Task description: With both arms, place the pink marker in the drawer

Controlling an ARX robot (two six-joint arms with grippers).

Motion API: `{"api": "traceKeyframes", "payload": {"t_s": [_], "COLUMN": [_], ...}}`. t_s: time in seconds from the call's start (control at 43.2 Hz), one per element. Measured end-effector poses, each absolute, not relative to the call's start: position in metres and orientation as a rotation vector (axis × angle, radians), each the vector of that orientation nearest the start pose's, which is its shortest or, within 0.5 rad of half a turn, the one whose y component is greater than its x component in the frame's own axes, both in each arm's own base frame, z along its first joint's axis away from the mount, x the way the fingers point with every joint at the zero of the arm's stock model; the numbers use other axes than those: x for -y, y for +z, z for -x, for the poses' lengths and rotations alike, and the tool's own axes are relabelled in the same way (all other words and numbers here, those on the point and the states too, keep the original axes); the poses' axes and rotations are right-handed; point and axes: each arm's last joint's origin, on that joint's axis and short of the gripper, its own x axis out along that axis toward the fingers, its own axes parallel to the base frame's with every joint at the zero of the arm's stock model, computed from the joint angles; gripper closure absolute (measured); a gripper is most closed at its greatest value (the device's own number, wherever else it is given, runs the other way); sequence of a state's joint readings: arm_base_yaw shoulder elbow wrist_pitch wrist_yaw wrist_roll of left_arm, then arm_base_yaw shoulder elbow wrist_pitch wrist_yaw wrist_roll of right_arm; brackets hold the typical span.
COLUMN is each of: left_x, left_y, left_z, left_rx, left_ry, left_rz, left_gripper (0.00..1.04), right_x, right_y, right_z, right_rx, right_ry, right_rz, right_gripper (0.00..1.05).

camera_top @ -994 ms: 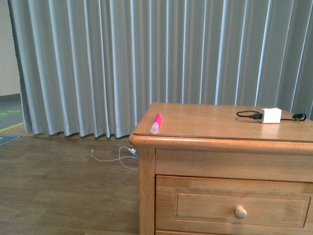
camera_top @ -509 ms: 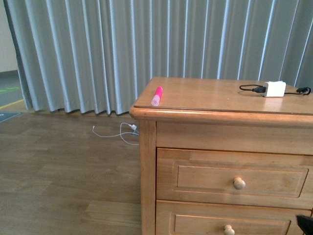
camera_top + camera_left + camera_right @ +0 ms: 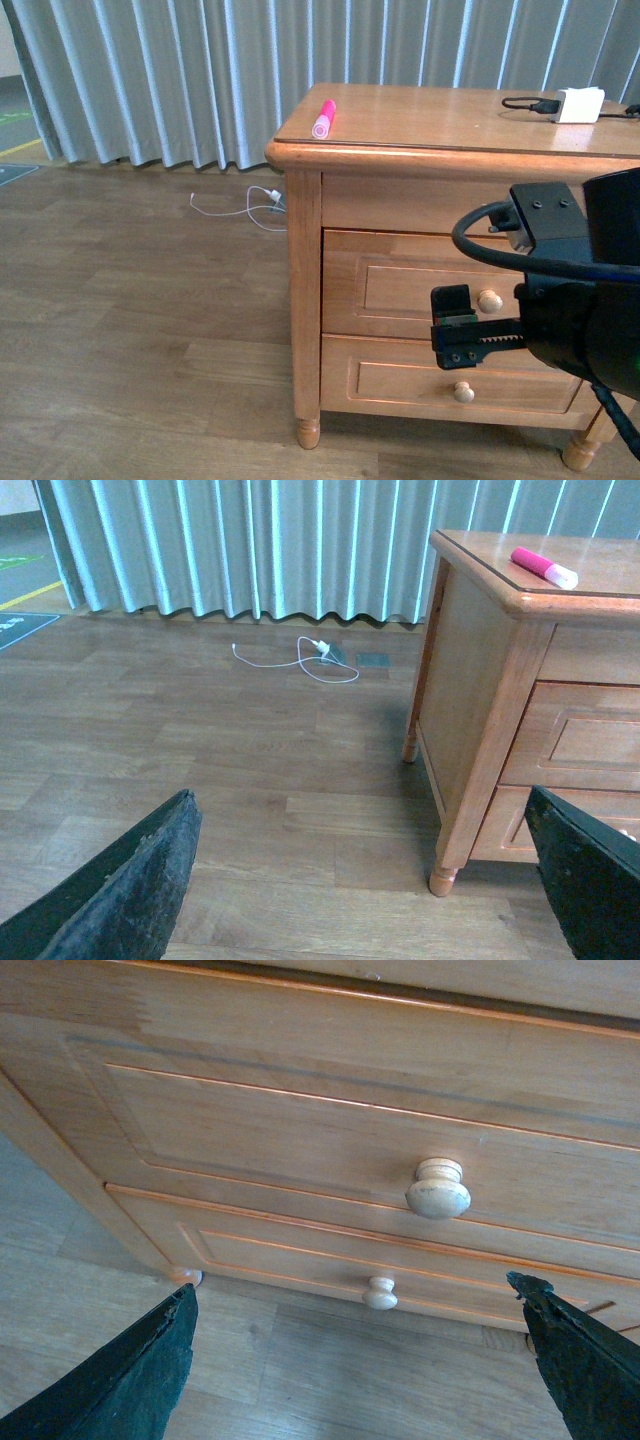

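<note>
The pink marker (image 3: 323, 118), just one, lies on the wooden chest's top (image 3: 440, 115) near its front left corner, with the paler cap toward the edge. Below are two closed drawers, each with one round knob: the taller drawer (image 3: 400, 285) with its knob (image 3: 490, 301), and the shallower drawer (image 3: 400, 377) under it. The right gripper (image 3: 350, 1285) hangs before the taller drawer's knob, fingers spread wide, holding nothing. The left gripper (image 3: 360, 795) is likewise spread and empty, over the floor beside the chest. One white charger block (image 3: 580, 104) sits toward the top's right end. One white cable (image 3: 240, 205) lies on the floor.
</note>
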State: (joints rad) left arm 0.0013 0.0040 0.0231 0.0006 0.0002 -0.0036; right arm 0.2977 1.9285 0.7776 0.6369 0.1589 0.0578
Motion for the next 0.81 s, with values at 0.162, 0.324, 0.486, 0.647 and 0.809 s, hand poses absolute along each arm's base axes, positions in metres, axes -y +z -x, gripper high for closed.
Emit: {"api": "traceKeyframes", "payload": {"t_s": [0.162, 0.324, 0.486, 0.647, 0.809], "left_x": [0.000, 0.000, 0.000, 0.000, 0.000], "left_y": [0.171, 0.171, 0.171, 0.171, 0.171], "left_z": [-0.096, -0.096, -0.096, -0.096, -0.096], "left_rx": [0.020, 0.020, 0.020, 0.020, 0.020], "left_ry": [0.001, 0.001, 0.001, 0.001, 0.001], "left_rz": [0.004, 0.004, 0.004, 0.004, 0.004], "left_gripper": [0.06, 0.06, 0.06, 0.06, 0.06], "right_x": [-0.101, -0.101, -0.100, -0.097, -0.092], "right_y": [0.088, 0.085, 0.083, 0.080, 0.077], "right_z": [-0.370, -0.391, -0.406, -0.411, -0.412], "right_rx": [-0.532, -0.543, -0.550, -0.560, -0.567], "right_ry": [0.086, 0.054, 0.023, 0.003, -0.014], "right_rz": [0.040, 0.028, 0.021, 0.023, 0.024], "right_gripper": [0.09, 0.09, 0.09, 0.09, 0.09]}}
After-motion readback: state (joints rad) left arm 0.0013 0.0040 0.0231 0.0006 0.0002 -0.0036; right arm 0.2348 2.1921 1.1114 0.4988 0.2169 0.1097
